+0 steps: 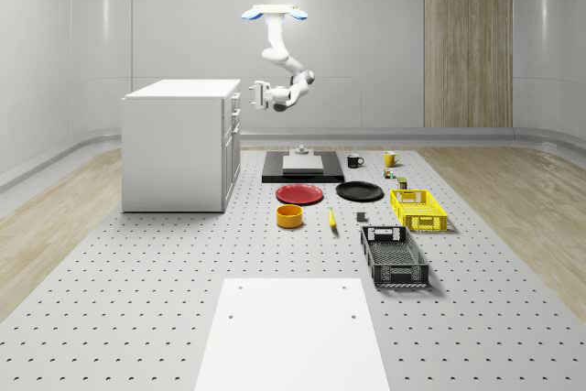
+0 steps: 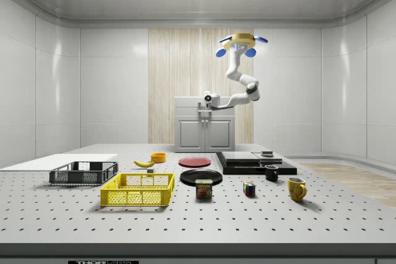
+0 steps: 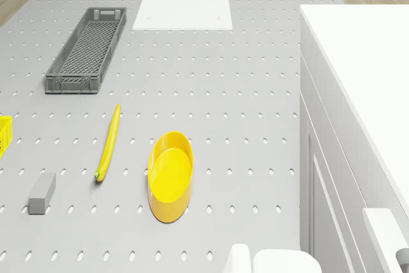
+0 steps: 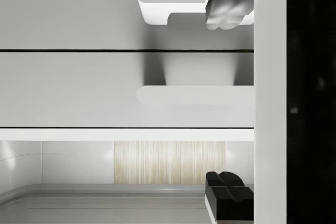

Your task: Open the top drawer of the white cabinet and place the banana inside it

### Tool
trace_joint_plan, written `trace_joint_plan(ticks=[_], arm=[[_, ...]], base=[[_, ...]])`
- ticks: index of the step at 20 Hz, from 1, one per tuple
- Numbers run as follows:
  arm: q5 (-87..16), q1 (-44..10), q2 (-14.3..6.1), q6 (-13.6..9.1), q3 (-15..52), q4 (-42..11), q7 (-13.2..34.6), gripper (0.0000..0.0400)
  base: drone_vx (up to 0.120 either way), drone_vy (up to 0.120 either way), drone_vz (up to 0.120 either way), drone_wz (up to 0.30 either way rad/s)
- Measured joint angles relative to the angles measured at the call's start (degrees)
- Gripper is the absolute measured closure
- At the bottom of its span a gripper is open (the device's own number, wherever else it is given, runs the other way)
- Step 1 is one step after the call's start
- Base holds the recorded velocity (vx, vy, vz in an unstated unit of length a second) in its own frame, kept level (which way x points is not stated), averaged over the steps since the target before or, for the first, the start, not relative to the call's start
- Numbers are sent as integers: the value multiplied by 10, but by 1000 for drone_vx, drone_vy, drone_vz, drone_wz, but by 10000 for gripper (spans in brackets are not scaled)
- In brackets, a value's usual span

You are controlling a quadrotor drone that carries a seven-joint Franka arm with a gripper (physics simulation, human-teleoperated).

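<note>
The white cabinet [image 1: 174, 146] stands at the whole-scene view's left with its drawers shut. My drone [image 1: 275, 14] hovers high beside it, over the table near the black platform [image 1: 302, 168]. The arm reaches down to the gripper [image 1: 254, 95], which is open and level with the top drawer front. The gripper [image 4: 229, 103] is still short of the top drawer's handle [image 4: 184, 95] and does not touch it. The banana [image 1: 331, 218] lies on the table next to a yellow bowl [image 1: 289, 216], also the banana [image 3: 108, 144] in the drone view.
A red plate [image 1: 299, 194] and a black plate [image 1: 359, 191] lie behind the banana. A yellow crate [image 1: 418, 210] and a grey crate [image 1: 394, 255] stand to the right. Two mugs [image 1: 354, 160] sit at the back, and a white mat [image 1: 288, 331] lies in front.
</note>
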Motion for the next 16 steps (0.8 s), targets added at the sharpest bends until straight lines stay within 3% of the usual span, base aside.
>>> trace_joint_plan(ticks=[10,16], arm=[[71,23,42,39,45,5,-34,0],[109,29,67,51,69,12,-52,0]], base=[[0,0,0,0],[0,0,0,0]])
